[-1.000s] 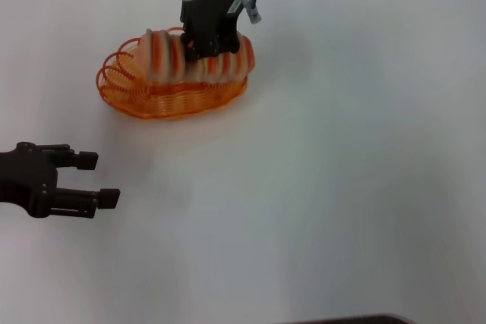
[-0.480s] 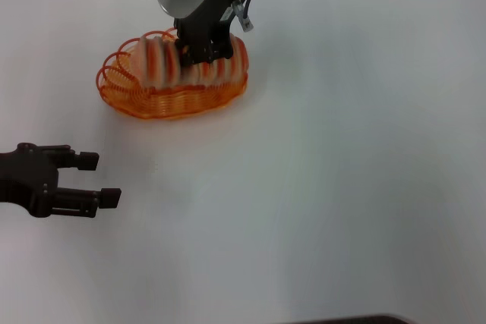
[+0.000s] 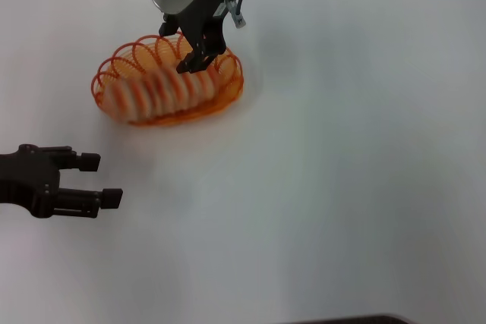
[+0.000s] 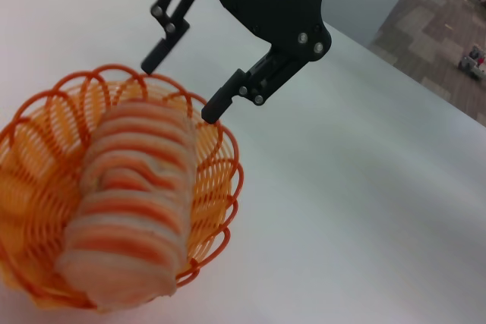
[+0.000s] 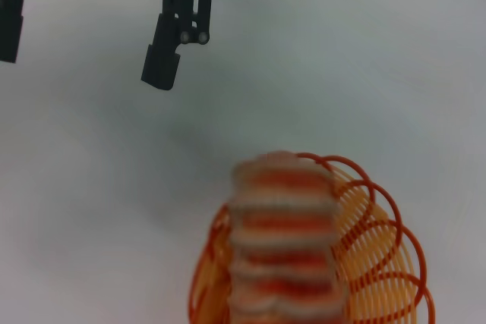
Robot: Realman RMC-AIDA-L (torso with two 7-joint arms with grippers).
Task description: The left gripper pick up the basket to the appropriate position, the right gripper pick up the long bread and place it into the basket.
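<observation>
Inside the orange wire basket (image 3: 168,86), you see the long bread (image 3: 158,93) lying released; placement looks complete. The right gripper (image 3: 179,49) hovers above it, jaws apart and empty. Next, raise it clear. The left gripper (image 3: 99,180) idles well apart, jaws apart.

1. The head view looks forward and down on the white table (image 3: 342,172), taking in both arms.
2. The left wrist view sits close, angled across the basket (image 4: 216,187) toward the room beyond.
3. The right wrist view looks down from above the basket.
4. All three share the basket and long bread (image 3: 156,92).
</observation>
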